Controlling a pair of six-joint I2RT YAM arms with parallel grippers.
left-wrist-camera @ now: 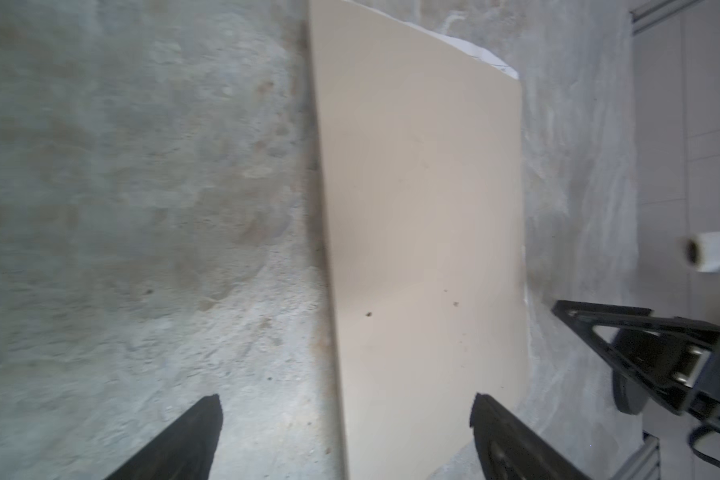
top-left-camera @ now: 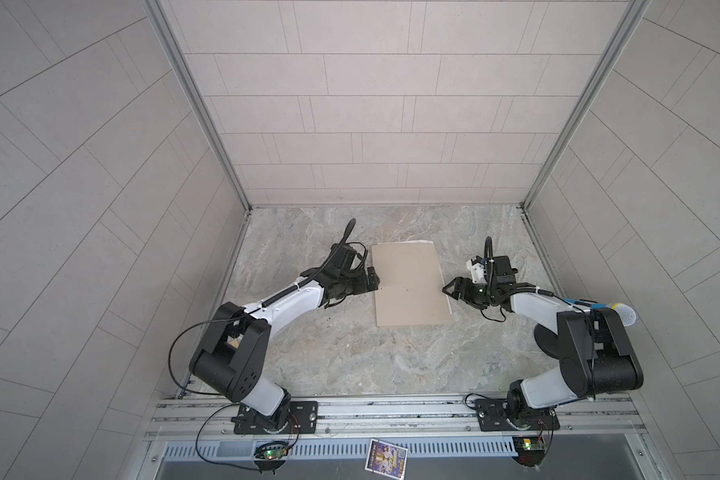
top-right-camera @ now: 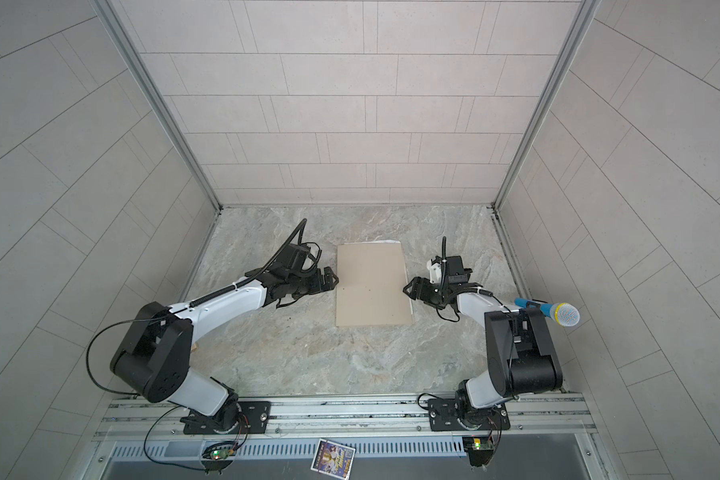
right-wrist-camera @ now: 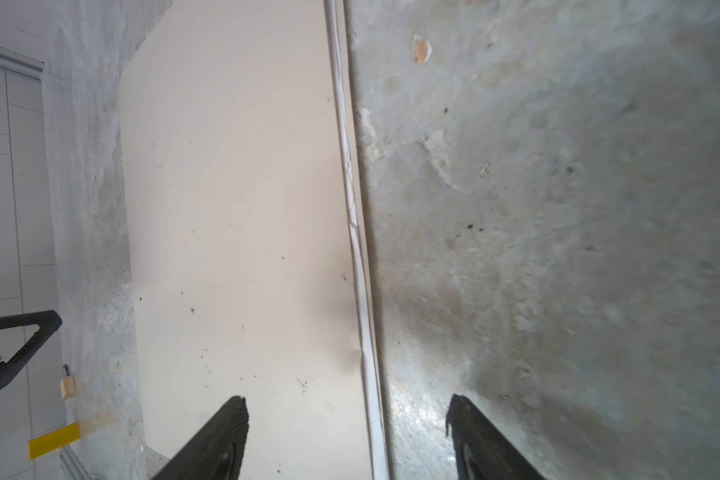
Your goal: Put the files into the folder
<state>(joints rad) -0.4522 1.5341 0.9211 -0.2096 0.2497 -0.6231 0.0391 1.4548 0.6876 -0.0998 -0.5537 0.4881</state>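
My left tool point(top-left-camera: 374, 279) stands wide and empty, its tips just at the folder point(top-left-camera: 408, 286). The folder lies shut and flat on the table point(top-left-camera: 350, 353) between both tools. I judge it light, stiff card that slides easily. Thin, floppy files point(right-wrist-camera: 357, 266) peek out under my right tool point(top-left-camera: 449, 287), which is also spread and empty. I'd pinch that open edge.

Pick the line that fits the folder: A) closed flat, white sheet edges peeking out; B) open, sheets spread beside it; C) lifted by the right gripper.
A: the folder lies shut and flat on the table, a thin white strip of the files showing along its edge.
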